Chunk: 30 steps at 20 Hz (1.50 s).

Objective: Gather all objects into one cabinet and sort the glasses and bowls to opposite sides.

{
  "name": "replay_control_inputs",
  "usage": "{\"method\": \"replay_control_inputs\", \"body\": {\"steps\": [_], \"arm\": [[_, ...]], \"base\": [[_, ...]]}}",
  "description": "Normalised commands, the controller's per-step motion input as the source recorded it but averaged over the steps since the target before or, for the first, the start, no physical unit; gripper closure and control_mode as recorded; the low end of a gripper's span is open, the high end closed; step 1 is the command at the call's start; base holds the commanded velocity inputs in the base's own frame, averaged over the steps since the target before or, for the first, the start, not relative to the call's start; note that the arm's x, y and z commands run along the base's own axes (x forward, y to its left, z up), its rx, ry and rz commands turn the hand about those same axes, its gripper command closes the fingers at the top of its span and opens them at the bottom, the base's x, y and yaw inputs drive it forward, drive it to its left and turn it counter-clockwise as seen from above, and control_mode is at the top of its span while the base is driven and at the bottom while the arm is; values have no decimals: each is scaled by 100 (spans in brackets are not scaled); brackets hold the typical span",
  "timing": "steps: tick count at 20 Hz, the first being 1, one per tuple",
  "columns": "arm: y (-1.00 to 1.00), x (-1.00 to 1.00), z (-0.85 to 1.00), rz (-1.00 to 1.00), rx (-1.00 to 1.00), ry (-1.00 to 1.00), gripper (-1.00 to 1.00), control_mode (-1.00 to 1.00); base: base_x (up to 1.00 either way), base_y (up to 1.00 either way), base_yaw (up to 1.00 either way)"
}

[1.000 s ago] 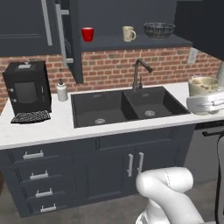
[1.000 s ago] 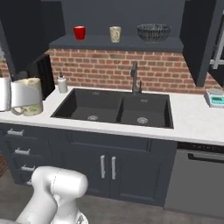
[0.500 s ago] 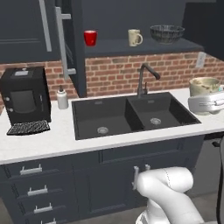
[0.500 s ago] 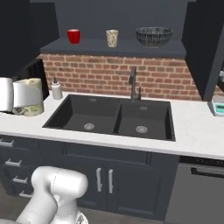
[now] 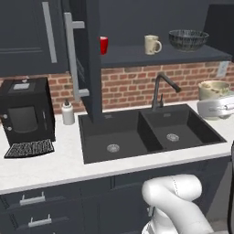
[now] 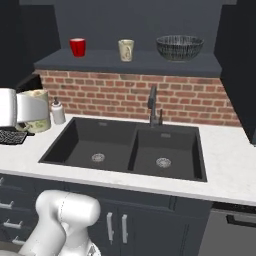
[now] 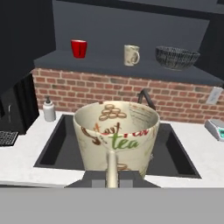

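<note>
While the arm hangs back from the counter, its gripper (image 7: 112,175) is clamped tight on the handle of a pale beige mug (image 7: 116,138) printed with "tea" lettering and little biscuits, the fingers outside the cup, which sits square in front of the hand camera. From the left base view that same mug (image 5: 214,89) shows at the far right, above the white worktop (image 5: 59,160); from the right base view it sits at the far left (image 6: 35,110). Up on the open shelf of the dark wall cabinet (image 6: 125,62) the rest are lined up and well apart: a small red cup (image 6: 77,47) at the left end, a beige handled mug (image 6: 126,50) in the middle, and a wide dark bowl (image 6: 179,47) with pale crisscross lines at the right. The cabinet door (image 5: 91,59) stands swung open, its grey bar handle (image 5: 70,55) facing out. Below sits the black double sink (image 6: 127,148) with its dark faucet (image 6: 154,105) against the brick backsplash (image 6: 135,97). A small white soap bottle (image 5: 68,113) stands just beside the black coffee machine (image 5: 26,114).
</note>
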Motion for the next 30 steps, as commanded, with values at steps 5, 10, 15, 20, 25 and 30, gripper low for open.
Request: {"method": "replay_control_inputs", "body": {"steps": [5, 10, 15, 20, 25, 30], "arm": [[0, 0, 0, 0, 0, 0, 100, 100], [0, 0, 0, 0, 0, 0, 100, 100], [0, 0, 0, 0, 0, 0, 100, 100], [0, 0, 0, 0, 0, 0, 100, 100], [-1, 5, 0, 0, 0, 0, 100, -100], [-25, 65, 0, 8, 5, 0, 100, -100]], "base": [[54, 42, 0], [47, 27, 0], [46, 1, 0], [49, 0, 0], [26, 0, 0], [0, 0, 0]]}}
